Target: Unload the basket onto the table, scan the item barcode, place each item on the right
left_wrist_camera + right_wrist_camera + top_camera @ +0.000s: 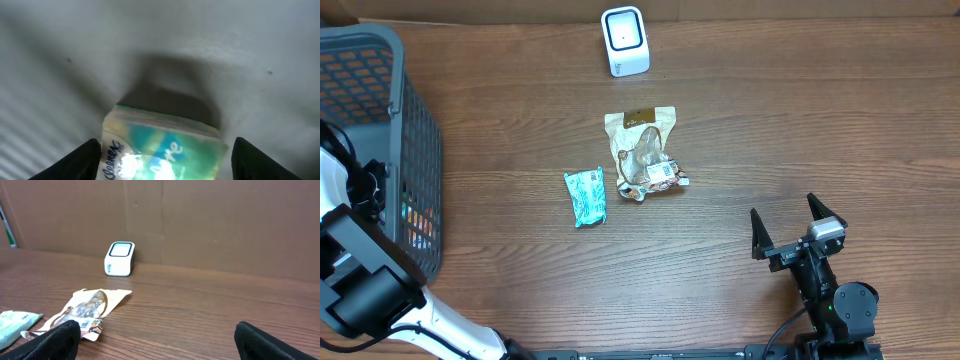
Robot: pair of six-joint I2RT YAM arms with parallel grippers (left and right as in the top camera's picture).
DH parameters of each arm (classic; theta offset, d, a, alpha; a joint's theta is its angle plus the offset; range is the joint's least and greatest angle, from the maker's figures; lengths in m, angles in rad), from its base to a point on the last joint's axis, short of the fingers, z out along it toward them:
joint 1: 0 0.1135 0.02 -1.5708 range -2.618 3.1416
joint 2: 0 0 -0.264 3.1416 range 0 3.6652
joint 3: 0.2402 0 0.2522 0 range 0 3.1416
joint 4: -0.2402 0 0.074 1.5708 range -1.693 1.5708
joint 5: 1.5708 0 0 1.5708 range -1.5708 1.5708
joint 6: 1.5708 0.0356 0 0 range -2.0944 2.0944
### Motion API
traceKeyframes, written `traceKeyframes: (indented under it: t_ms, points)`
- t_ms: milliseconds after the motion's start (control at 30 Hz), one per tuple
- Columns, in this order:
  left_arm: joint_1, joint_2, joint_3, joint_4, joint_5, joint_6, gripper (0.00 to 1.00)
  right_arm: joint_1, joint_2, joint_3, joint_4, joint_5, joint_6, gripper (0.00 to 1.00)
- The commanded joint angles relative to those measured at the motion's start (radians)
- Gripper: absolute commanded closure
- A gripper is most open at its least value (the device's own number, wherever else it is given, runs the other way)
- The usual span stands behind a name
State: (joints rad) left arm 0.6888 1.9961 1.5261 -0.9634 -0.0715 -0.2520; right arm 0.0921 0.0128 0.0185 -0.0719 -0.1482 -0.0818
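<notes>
Wood table (840, 110) | pouch (645, 155) centre | right hand (782, 206) splayed by front edge

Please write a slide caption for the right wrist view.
Open right claw faces a white scanner, a snack bag and a green packet on a wooden table.

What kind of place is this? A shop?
Probably a pretend shop checkout for robot practice: a white barcode scanner stands on a wooden table, a grey basket sits at its edge, and a snack bag and a teal packet lie between.
</notes>
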Motion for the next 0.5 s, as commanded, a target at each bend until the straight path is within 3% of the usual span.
traceKeyframes:
  t_ms: [0, 400, 467]
  points:
    - [0.006, 0.013, -0.013, 0.0, -0.044, -0.04, 0.33, -0.003, -0.01, -0.011, 0.003, 0.014, 0.004, 0.0]
    - [0.004, 0.013, -0.108, 0.046, -0.043, -0.04, 0.34, -0.003, -0.01, -0.011, 0.003, 0.014, 0.004, 0.0]
    - [0.004, 0.013, -0.114, 0.05, -0.043, -0.04, 0.4, -0.003, -0.01, -0.011, 0.003, 0.014, 0.004, 0.0]
